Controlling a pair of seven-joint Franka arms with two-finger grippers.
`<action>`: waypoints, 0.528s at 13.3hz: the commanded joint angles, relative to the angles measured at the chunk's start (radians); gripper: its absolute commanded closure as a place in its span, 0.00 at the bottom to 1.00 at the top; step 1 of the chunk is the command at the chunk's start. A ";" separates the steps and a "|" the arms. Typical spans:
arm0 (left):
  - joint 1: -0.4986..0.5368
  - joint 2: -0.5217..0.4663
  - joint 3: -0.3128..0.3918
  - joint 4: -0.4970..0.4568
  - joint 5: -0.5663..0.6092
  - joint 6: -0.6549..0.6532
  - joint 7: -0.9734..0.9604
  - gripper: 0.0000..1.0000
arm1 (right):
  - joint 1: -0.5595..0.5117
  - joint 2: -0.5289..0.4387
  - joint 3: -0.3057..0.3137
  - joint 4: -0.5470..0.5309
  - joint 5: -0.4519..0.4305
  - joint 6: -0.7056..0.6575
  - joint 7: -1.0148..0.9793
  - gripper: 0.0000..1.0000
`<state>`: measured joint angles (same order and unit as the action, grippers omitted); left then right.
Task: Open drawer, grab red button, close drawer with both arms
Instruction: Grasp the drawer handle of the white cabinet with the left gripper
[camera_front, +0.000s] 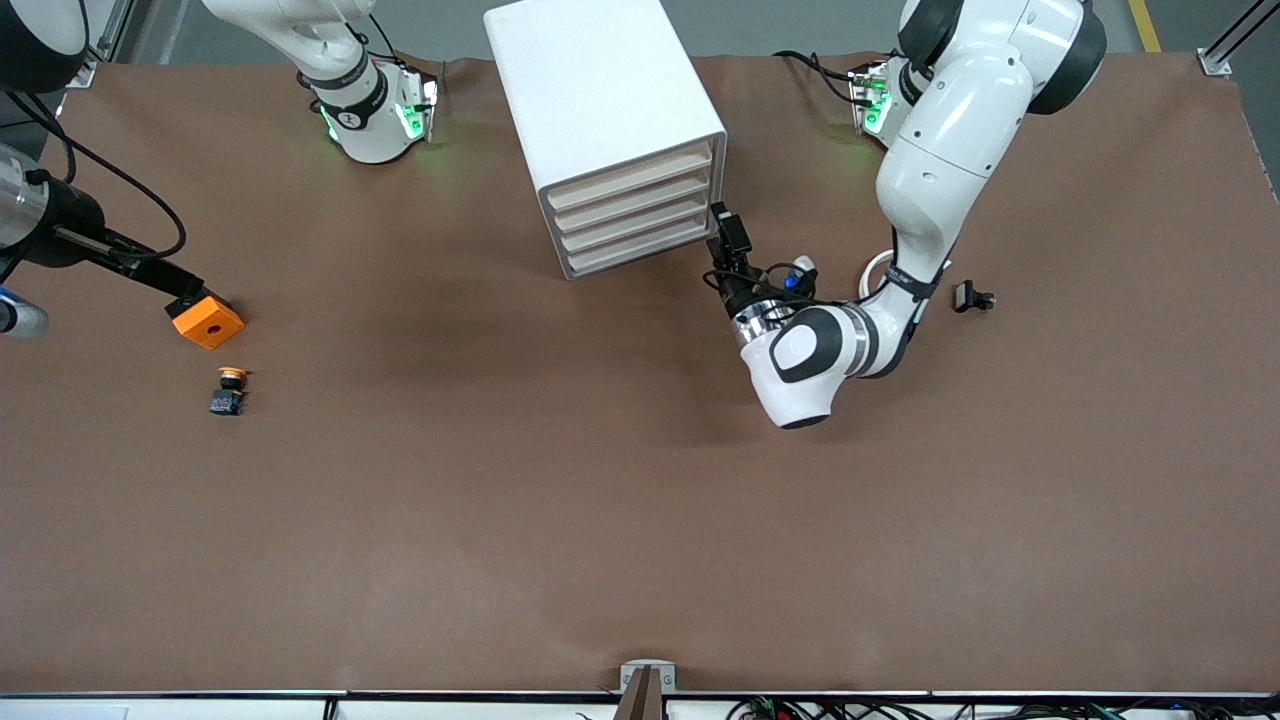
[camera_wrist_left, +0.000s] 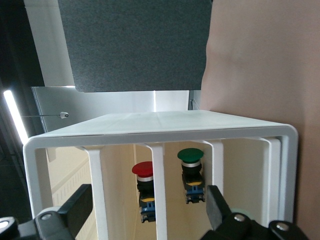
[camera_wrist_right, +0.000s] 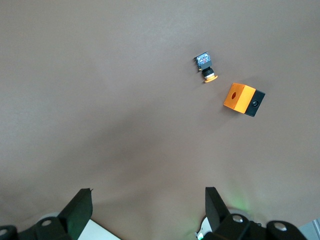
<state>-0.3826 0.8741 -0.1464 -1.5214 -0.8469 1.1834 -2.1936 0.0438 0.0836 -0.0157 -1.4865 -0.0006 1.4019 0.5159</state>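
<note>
Brown-covered table (camera_front: 600, 500), grey floor at its upper edge, perhaps a ceiling light strip (camera_wrist_left: 15, 117).

The left arm (camera_front: 935, 170) is reaching down from its base at the top edge of the tabletop, folding at the elbow and turning its wrist (camera_front: 810, 350) back toward that edge. The left gripper (camera_front: 722, 240) is hovering low over the tabletop near its middle, pointing toward the top edge. Its 2 black fingers (camera_wrist_left: 75, 207) are standing wide apart with nothing between them. The right arm (camera_front: 330, 50) is waiting, raised high over the left part of the tabletop. The right gripper (camera_wrist_right: 147, 210) is hanging well above the tabletop, facing down, its 2 fingers (camera_wrist_right: 80, 210) spread wide and holding nothing.
</note>
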 joint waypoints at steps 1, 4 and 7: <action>-0.021 0.009 -0.004 0.018 -0.029 -0.021 -0.055 0.01 | -0.004 0.008 -0.001 0.019 0.004 -0.014 0.019 0.00; -0.033 0.014 -0.004 0.020 -0.034 -0.019 -0.063 0.22 | 0.005 0.008 -0.001 0.019 0.005 -0.015 0.023 0.00; -0.055 0.016 -0.004 0.018 -0.032 -0.019 -0.092 0.32 | 0.005 0.008 -0.001 0.019 0.010 -0.014 0.055 0.00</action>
<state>-0.4258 0.8754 -0.1493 -1.5213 -0.8602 1.1792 -2.2564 0.0439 0.0844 -0.0160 -1.4865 0.0005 1.4010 0.5356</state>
